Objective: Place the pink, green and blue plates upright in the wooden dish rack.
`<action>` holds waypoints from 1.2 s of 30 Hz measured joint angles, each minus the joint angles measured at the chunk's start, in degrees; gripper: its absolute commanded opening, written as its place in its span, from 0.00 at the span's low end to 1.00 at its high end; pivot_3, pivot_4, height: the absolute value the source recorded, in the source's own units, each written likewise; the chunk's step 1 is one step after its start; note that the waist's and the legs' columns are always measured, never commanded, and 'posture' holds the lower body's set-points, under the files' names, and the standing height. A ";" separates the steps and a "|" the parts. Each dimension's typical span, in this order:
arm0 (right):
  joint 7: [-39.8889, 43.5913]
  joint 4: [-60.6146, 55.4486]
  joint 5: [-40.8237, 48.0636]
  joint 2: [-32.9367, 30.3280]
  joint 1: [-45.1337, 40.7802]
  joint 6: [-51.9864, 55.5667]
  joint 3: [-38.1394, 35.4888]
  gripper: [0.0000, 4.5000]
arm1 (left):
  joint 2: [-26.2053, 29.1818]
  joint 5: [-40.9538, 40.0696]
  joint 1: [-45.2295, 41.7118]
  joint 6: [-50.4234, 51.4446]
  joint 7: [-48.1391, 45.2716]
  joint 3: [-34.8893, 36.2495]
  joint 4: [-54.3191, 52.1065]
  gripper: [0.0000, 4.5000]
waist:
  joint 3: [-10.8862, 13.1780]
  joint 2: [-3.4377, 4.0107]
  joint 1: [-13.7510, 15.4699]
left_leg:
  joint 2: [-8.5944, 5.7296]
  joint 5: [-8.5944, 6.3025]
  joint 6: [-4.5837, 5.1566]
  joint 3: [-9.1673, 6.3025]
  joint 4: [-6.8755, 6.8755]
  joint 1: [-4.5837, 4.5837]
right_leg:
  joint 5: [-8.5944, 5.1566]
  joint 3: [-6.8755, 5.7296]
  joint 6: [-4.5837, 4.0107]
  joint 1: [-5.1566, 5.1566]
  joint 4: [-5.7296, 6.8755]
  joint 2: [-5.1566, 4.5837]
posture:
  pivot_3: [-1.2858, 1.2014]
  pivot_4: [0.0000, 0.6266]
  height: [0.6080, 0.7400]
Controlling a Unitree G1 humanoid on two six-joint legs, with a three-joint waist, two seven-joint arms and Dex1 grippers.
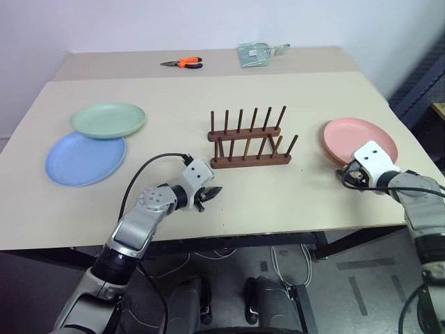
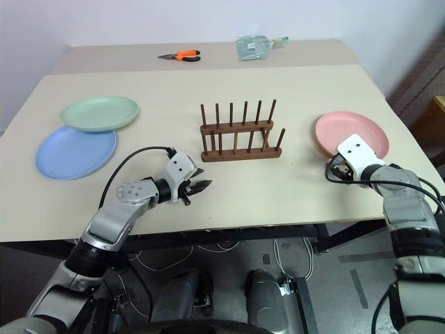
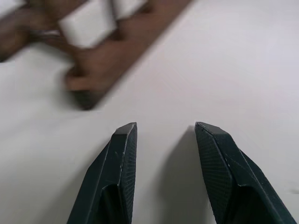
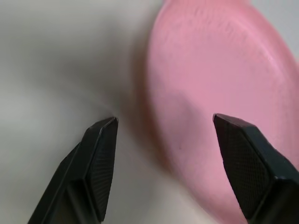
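Right wrist view: jaws spread astride near rim of round pink plastic plate (image 4: pixel 219 93); light, stiff, slippery; best pinched at rim; left jaws parted, empty.

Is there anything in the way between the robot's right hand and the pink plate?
No, nothing visible. The right gripper is open, right at the near rim of the pink plate. Between that plate and the wooden dish rack lies only bare table.

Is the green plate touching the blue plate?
Touching. In the left eye view the green plate overlaps the far edge of the blue plate, its rim resting on it with no gap of table between them.
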 measured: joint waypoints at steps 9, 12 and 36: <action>-2.35 11.00 -2.39 1.57 -6.09 -9.16 2.01 0.01 | 0.39 -2.32 0.28 2.84 -0.38 1.60 -4.82 0.45 | 0.03 0.05 0.19 | -0.04 0.00 0.01 -0.03 -0.01 -0.08 | 0.00 -0.03 0.02 0.00 -0.05 0.02 | 0.52 0.24 1.00; 0.33 1.16 3.00 1.66 -3.81 -8.26 -1.72 0.01 | 0.62 -2.35 0.55 3.07 -0.26 2.31 -5.04 0.45 | 0.13 0.24 0.06 | -0.02 0.01 0.00 -0.03 -0.01 -0.09 | 0.00 -0.01 0.03 -0.02 -0.04 0.01 | 0.52 0.24 1.00; -13.09 -25.47 74.17 13.26 -15.14 47.41 -24.14 0.01 | 2.63 -5.70 2.06 2.97 -1.33 6.29 -5.20 0.45 | 0.11 0.25 1.43 | -0.11 -0.11 0.18 -0.13 -0.04 -0.37 | 0.03 -0.17 0.00 -0.21 -0.13 -0.20 | 0.52 0.24 1.00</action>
